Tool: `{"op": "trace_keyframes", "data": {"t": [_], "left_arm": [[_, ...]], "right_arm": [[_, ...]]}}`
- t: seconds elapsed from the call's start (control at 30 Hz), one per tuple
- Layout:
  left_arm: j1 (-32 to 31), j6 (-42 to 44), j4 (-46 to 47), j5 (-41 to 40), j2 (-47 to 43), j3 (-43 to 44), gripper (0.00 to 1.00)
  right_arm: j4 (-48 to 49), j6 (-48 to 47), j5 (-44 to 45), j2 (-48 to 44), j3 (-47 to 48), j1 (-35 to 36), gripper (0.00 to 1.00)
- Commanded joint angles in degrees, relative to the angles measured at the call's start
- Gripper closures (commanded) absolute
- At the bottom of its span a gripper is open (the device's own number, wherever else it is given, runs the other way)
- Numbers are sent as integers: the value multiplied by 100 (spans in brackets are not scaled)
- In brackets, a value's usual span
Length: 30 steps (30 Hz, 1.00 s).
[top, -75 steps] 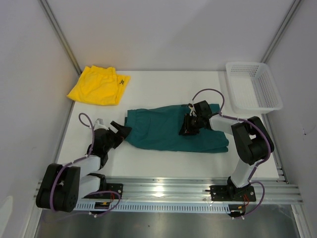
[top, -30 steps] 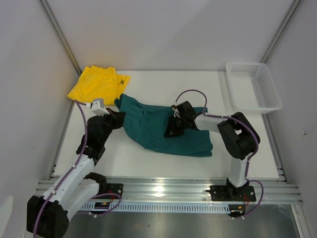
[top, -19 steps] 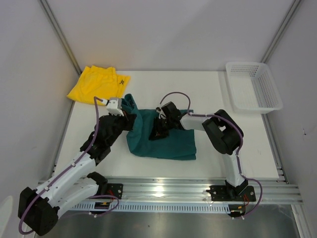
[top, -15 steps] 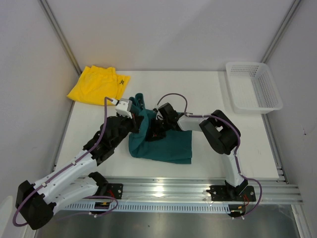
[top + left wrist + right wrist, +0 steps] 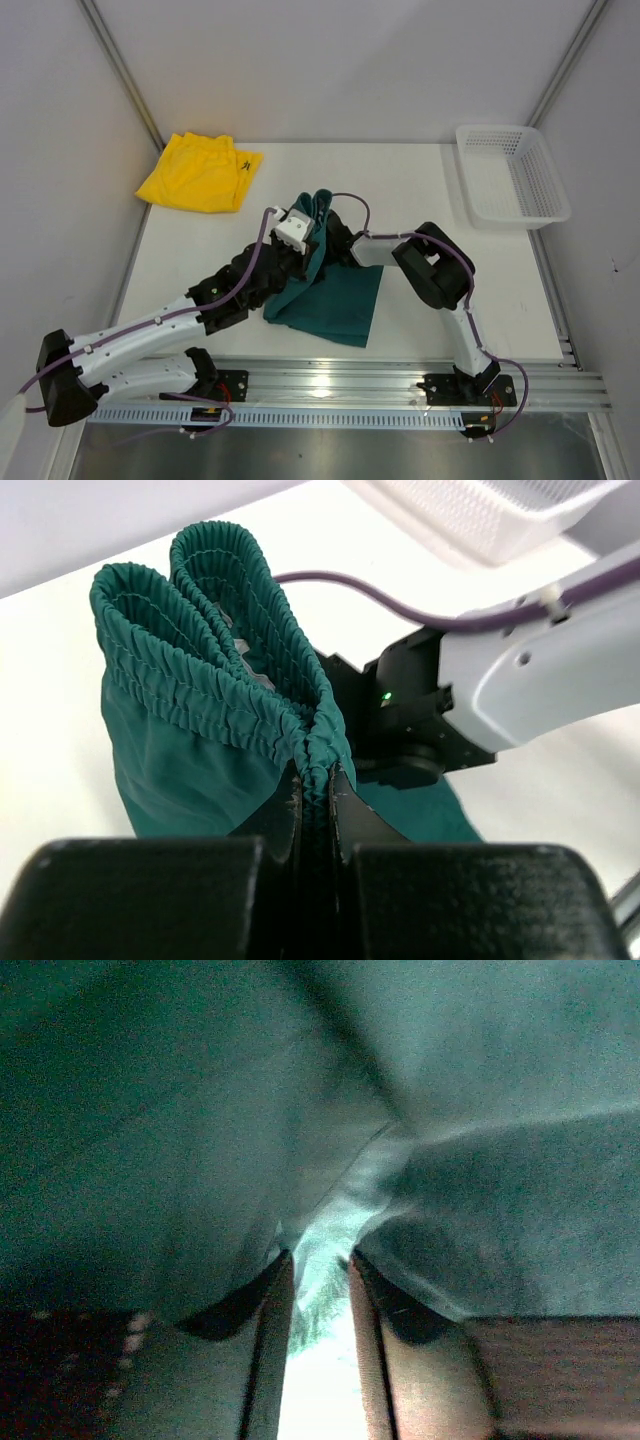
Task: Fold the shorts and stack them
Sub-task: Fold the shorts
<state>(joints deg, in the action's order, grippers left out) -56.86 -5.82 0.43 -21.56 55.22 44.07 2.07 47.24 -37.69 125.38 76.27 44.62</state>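
From above, the teal shorts (image 5: 335, 290) and both arms crowded the frame's centre, with the left arm (image 5: 170, 325) barring the lower left. Bare table (image 5: 400, 180) ran along the upper middle, between the yellow shorts (image 5: 200, 172) (upper left corner) and the white basket (image 5: 510, 175) at upper right. Another open strip lay right of the right arm (image 5: 430, 265).

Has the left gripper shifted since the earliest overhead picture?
Yes. The left gripper, shut on the teal shorts, has swung rightward, from near the table's left edge toward the white basket.
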Motion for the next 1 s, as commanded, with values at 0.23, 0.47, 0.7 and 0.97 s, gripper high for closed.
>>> {"op": "trace_keyframes", "data": {"t": [0.23, 0.47, 0.7, 0.97], "left_arm": [[-132, 380, 213, -735, -178, 57, 100], [-123, 398, 160, -946, -213, 119, 100], [-132, 477, 151, -1043, -231, 207, 100], [-132, 512, 256, -833, -240, 207, 100]], "right_arm": [[-874, -347, 288, -250, -394, -506, 41], [-1270, -540, 403, -971, -543, -823, 49], [-1367, -576, 482, -1692, -1008, -1157, 63], [-1875, -874, 876, -2790, -1693, -1675, 62]]}}
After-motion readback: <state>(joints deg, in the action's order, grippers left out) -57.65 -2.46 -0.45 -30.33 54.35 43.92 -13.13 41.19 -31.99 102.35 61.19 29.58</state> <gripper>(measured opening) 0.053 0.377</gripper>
